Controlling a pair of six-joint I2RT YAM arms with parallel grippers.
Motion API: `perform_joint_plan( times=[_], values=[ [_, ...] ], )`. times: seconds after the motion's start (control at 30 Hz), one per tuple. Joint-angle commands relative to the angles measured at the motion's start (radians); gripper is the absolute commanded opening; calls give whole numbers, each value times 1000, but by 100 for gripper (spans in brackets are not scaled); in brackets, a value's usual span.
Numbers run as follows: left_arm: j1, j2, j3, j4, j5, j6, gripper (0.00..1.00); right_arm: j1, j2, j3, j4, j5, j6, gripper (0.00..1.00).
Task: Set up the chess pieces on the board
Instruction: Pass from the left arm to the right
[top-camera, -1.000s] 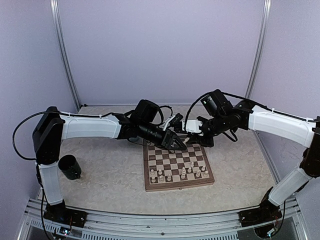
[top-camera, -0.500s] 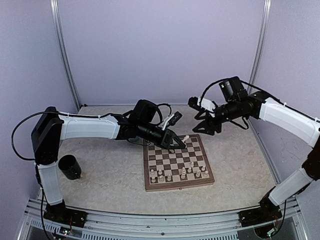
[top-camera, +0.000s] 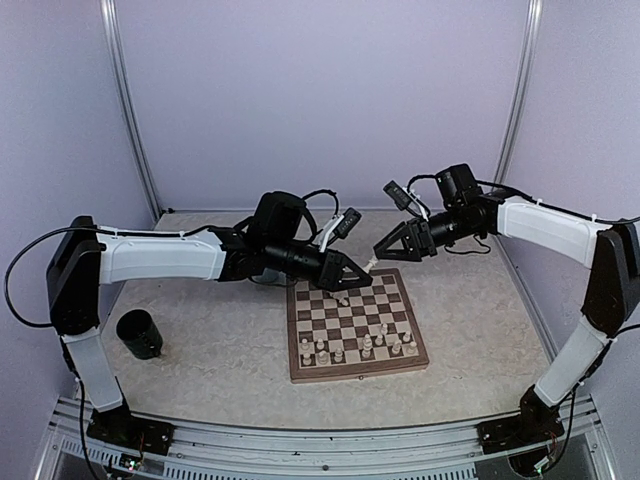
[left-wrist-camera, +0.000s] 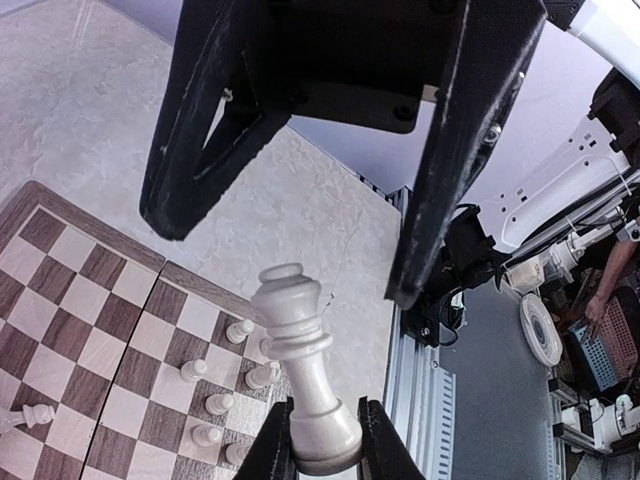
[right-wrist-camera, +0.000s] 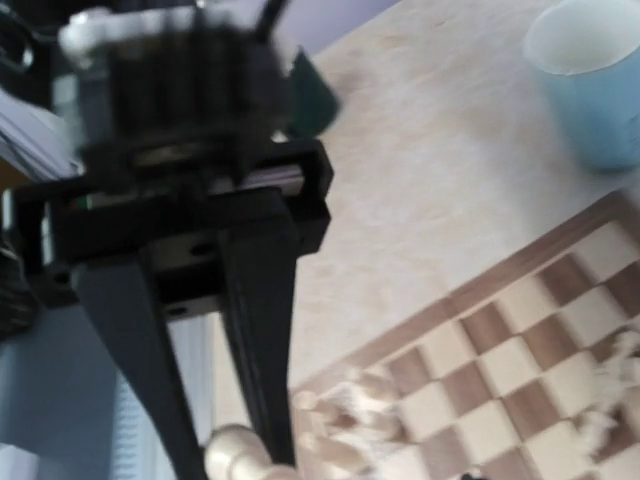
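The board lies in the middle of the table, with several cream chess pieces standing on its near rows. My left gripper hovers over the board's far edge, shut on the base of a tall cream chess piece that sticks out beyond its fingertips. My right gripper is open just right of it. Its black fingers stand wide apart on either side of the piece's crown without touching it. In the blurred right wrist view that crown shows between the right fingers.
A black cup stands at the left of the table. A pale blue cup stands to the left of the board. More pieces lie on the squares below the left gripper. The table's metal rail runs close by.
The right gripper opened, drew away up and to the right, then came back down toward the left gripper's tip. The left gripper has kept its hold on the piece and barely shifted.
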Motion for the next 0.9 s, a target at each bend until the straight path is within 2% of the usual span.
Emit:
perform_joint_plan(
  times=[0.0, 0.13, 0.2, 0.37, 0.57, 0.67, 0.87],
  values=[
    [-8, -33, -4, 17, -15, 28, 6, -6, 20, 4, 86, -175, 118, 52],
    [-7, -37, -3, 15, -15, 32, 6, -6, 27, -8, 108, -209, 152, 42],
    [-7, -37, -2, 15, -17, 33, 6, -6, 24, -17, 111, -206, 155, 41],
    [-7, -41, -5, 19, -17, 33, 6, -6, 25, -25, 98, -145, 142, 50],
    [-7, -46, -7, 24, -18, 33, 6, -3, 47, -27, 96, -139, 142, 51],
    [-5, -47, -8, 27, -20, 33, 6, 3, 55, -25, 94, -140, 143, 47],
    [-4, -49, -10, 26, -25, 35, 6, 14, 66, -20, 99, -161, 140, 27]
  ],
)
